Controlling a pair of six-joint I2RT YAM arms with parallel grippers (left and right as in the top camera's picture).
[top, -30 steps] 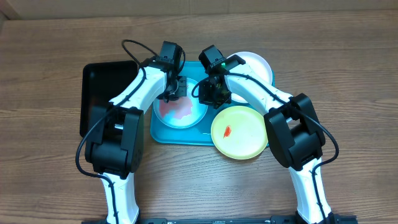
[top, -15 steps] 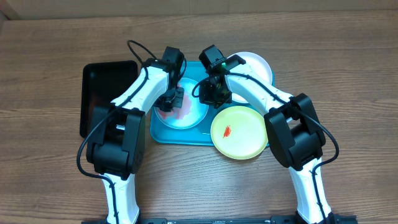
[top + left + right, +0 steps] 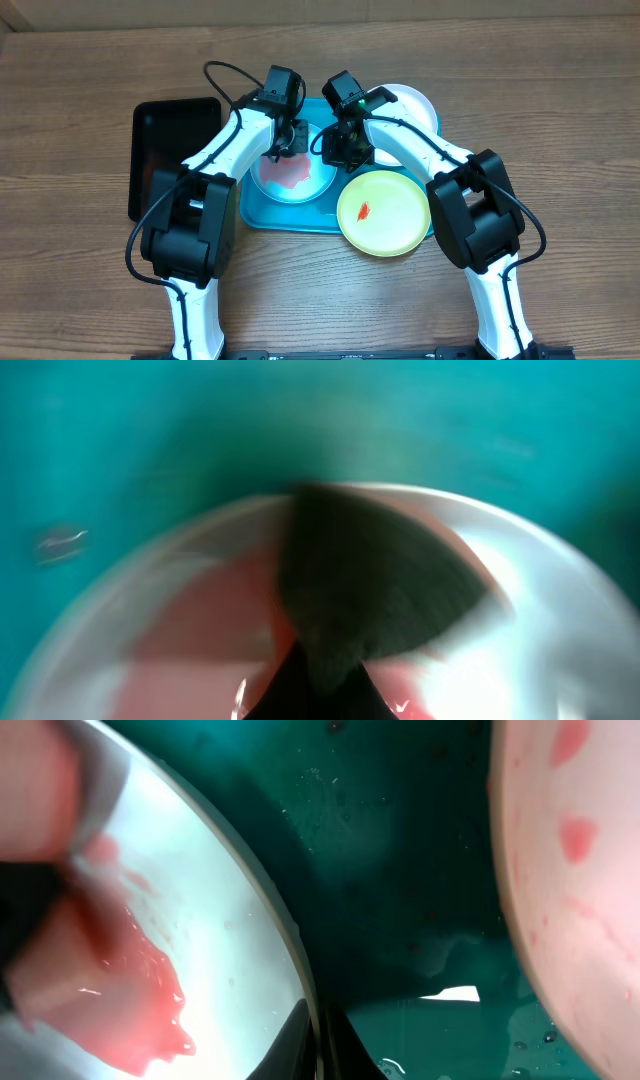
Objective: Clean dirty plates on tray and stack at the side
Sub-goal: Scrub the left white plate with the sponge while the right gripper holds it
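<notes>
Nearest me on the wooden table lies the pale yellow-green round plastic plate, a small red smear left of its middle. Most of it lies over the right front corner of the large turquoise-blue rectangular plastic tray.

Further in, the pale blue round plastic plate sits inside that tray, with a pink-red smear over its middle. My left end effector is low over this plate's far left part. Its wrist view is blurred, showing only a dark wedge-shaped thing against the smeared plate, but that end effector is closed.

My right end effector is at the plate's right rim. In its wrist view the fingertips are pinched on the rim of the plate, above the wet tray floor.

Farthest, the white round plastic plate lies at the tray's far right corner, partly under my right arm. A black rectangular tray lies on the table just left of the turquoise one.
</notes>
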